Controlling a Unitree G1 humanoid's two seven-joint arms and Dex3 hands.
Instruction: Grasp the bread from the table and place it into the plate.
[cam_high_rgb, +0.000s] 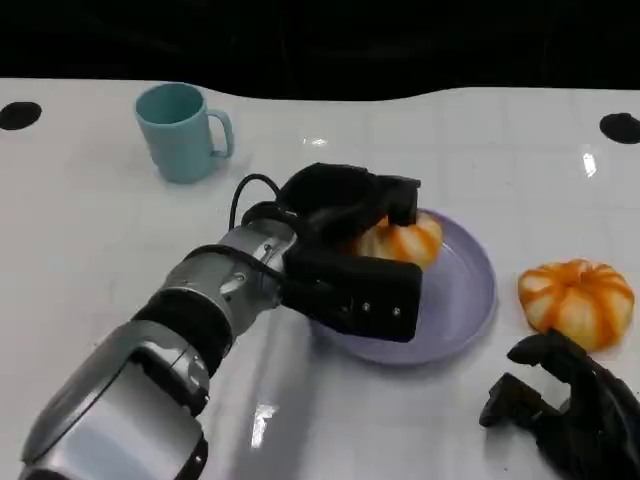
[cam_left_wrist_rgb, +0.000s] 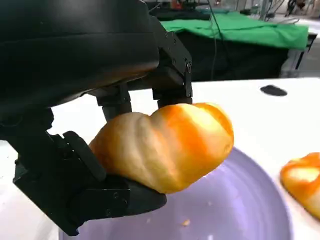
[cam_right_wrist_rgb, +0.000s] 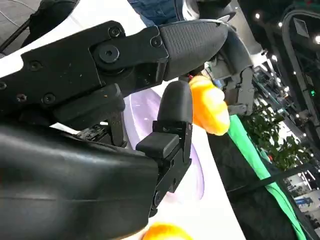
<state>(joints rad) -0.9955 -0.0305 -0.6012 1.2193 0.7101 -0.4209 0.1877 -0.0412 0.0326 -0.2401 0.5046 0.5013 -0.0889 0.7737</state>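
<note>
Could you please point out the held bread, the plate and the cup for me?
held bread (cam_left_wrist_rgb: 165, 145): left wrist view, middle of loaf.
plate (cam_high_rgb: 460, 300): head view, bare inner surface.
cup (cam_high_rgb: 180, 135): head view, outer wall.

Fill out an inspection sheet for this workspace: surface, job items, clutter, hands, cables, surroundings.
Surface: white table, glossy, with light glare spots and two black round marks near the far corners.
Job items: bread held by the left hand above the purple plate; it seems not yet released. A few crumbs lie on the plate.
Clutter: teal mug upright at the far left; a second bread on the table right of the plate, apart from it.
Hands: left hand grips the bread over the plate; right hand near the table's close edge, holding nothing, fingers partly curled.
Cables: a black cable loops at the left wrist.
Surroundings: a green-covered table in the background.
</note>
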